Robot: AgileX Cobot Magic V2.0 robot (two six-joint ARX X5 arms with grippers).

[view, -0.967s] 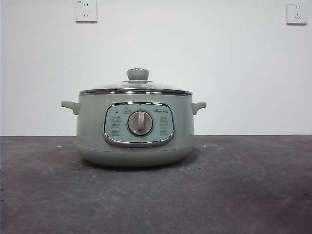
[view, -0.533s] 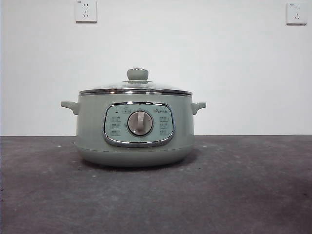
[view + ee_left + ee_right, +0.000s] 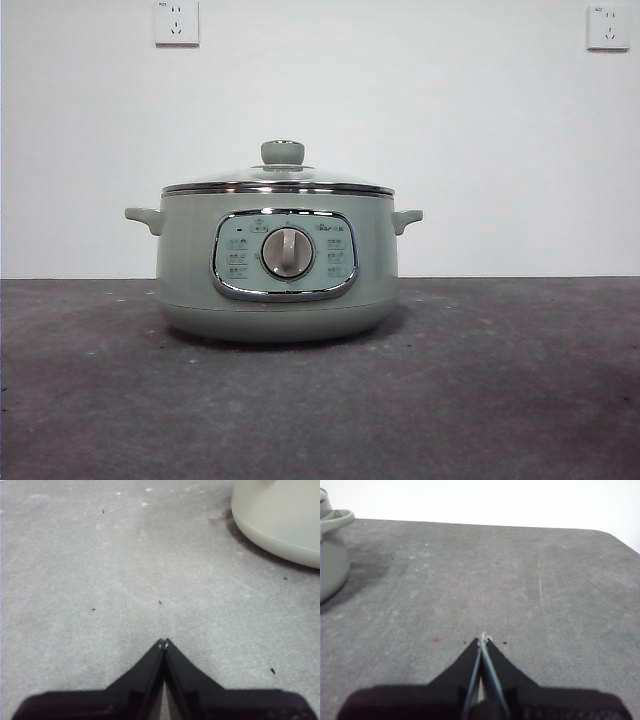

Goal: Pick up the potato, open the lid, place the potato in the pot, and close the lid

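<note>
With the lid (image 3: 278, 182) seated on the pot (image 3: 275, 262) and no potato visible, both the left claw (image 3: 164, 642) and right claw (image 3: 483, 638), pressed together over bare table (image 3: 500, 380) beside the pot, look idle: either step 1 awaits locating the potato or the task is finished.

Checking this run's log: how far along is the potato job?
The lid sits closed on the pot, and no potato shows in any view. Whether that is the end or the start cannot be told. In hand: nothing; the left gripper and right gripper are shut and empty over the table.
</note>
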